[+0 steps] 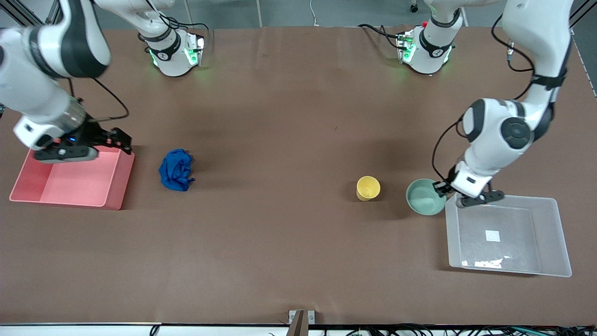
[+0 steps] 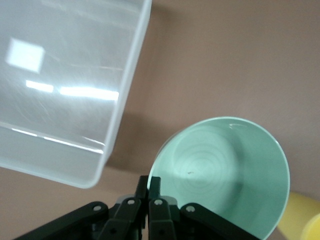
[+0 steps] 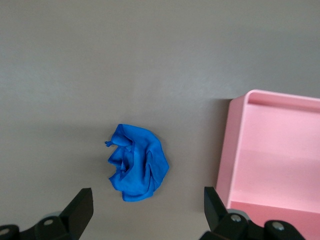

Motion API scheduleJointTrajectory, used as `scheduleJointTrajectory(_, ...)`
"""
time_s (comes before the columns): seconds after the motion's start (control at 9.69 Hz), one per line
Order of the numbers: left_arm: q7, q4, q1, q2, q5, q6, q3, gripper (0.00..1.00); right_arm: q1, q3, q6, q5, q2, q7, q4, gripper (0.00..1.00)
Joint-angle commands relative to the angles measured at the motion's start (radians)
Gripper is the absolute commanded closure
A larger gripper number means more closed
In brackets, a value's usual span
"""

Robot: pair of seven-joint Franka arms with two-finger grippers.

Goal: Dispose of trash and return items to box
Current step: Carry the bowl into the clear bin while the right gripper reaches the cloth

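Left gripper [image 2: 149,187] pinches the rim of the green bowl [image 1: 424,197], just beside the clear box [image 1: 555,233], which holds nothing. The bowl looks light, rigid and smooth; the rim seems the sensible hold. Right gripper [image 3: 145,210], jaws wide, hangs over the empty pink bin [image 1: 28,186], near the soft blue wad [image 1: 176,169]. The yellow cup [image 1: 368,188] stands beside the bowl.

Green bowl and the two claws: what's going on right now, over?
Left gripper shut on green bowl rim, beside clear box. Right gripper open over pink bin, blue wad untouched. Yellow cup on table; nothing in the way.
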Motion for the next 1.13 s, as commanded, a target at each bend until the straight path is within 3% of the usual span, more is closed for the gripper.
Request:
scheduleJointTrajectory(0.0, 0.055, 0.189, 0.031, 0.068, 0.087, -0.125, 0.007, 1.0, 0.025, -0.001, 0.095, 0.001, 0.095, 0.002, -0.033, 0.02)
scheduleJointTrajectory(0.21, 0.209, 0.286, 0.099, 0.145, 0.158, -0.141, 0.007, 1.0, 0.056, -0.001, 0.182, 0.003, 0.21, 0.004, -0.045, 0.02)
scheduleJointTrajectory(0.52, 0.51, 0.439, 0.179, 0.298, 0.158, -0.141, 0.005, 1.0, 0.081, -0.001, 0.268, 0.003, 0.332, 0.001, -0.079, 0.02)
scheduleJointTrajectory(1.03, 0.632, 0.5, 0.24, 0.452, 0.15, -0.127, 0.005, 1.0, 0.085, -0.001, 0.364, 0.003, 0.418, -0.005, -0.094, 0.04)
